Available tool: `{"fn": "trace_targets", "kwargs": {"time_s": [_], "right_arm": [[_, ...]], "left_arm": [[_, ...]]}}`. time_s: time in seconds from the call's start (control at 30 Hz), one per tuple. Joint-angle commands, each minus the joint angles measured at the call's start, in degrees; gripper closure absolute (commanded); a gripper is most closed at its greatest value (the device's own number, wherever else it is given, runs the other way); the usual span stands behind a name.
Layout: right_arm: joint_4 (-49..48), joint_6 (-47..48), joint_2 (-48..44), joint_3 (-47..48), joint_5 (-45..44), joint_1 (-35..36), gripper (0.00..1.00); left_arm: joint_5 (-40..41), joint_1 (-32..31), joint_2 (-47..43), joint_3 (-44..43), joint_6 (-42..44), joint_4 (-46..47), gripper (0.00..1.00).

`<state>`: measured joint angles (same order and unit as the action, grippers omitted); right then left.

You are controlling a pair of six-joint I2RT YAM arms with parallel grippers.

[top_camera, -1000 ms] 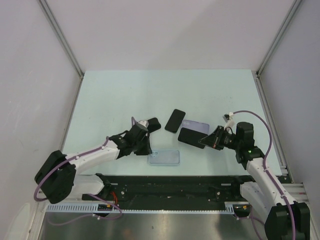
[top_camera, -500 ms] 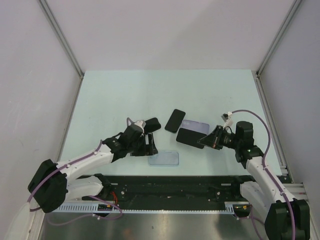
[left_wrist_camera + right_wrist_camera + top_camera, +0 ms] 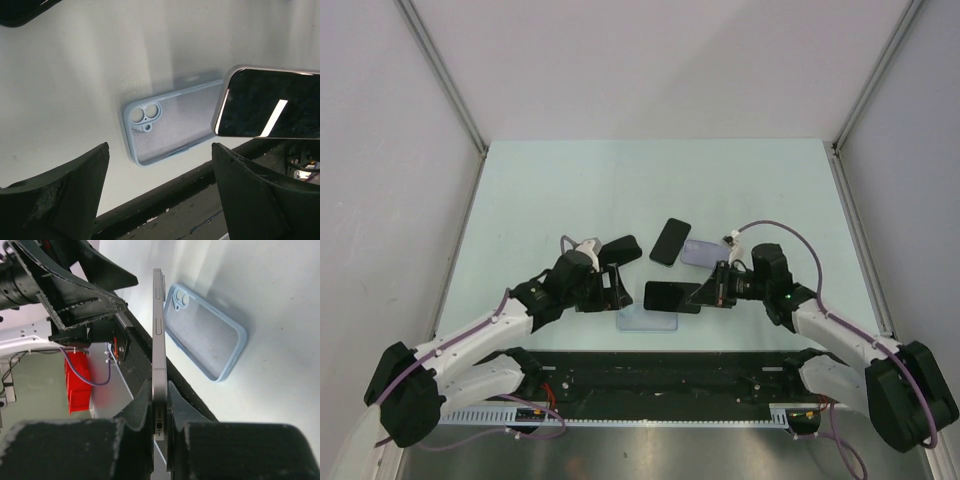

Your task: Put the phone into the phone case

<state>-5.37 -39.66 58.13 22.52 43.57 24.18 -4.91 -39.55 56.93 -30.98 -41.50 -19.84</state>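
arms [image 3: 470, 335]: white shells, black joints | cables [image 3: 765, 222]: purple | pincer fingers [image 3: 55, 195]: black, seemingly scuffed

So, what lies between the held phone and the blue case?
Nothing: only bare table shows between phone and case, in the right wrist view.

pale blue translucent phone case [image 3: 167, 125] | glossy black flat phone [image 3: 270, 102], silver rim | my left fingers [image 3: 55, 195] black | pale mint tabletop [image 3: 570, 190]
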Motion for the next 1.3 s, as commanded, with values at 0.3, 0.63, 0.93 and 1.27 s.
{"fn": "trace_targets", "kwargs": {"time_s": [0.3, 0.63, 0.93, 1.27], "right_arm": [[-20.3, -7.4, 17.2, 2.8, -5.0, 11.3, 1.00], [-24.7, -10.5, 22.7, 2.8, -4.8, 12.3, 1.00], [-27.6, -14.8, 26.5, 2.8, -2.6, 12.5, 1.00], [-25.9, -15.4, 26.8, 2.8, -2.3, 13.5, 1.00]], "left_arm": [[-0.5, 1.2, -3.1, 1.6, 0.1, 0.9, 0.11], [-0.1, 1.3, -1.7, 1.8, 0.4, 0.9, 0.12], [0.7, 1.3, 0.0, 2.1, 0.5, 1.1, 0.11], [0.2, 1.2, 1.7, 4.1, 0.0, 3.4, 0.11]]}}
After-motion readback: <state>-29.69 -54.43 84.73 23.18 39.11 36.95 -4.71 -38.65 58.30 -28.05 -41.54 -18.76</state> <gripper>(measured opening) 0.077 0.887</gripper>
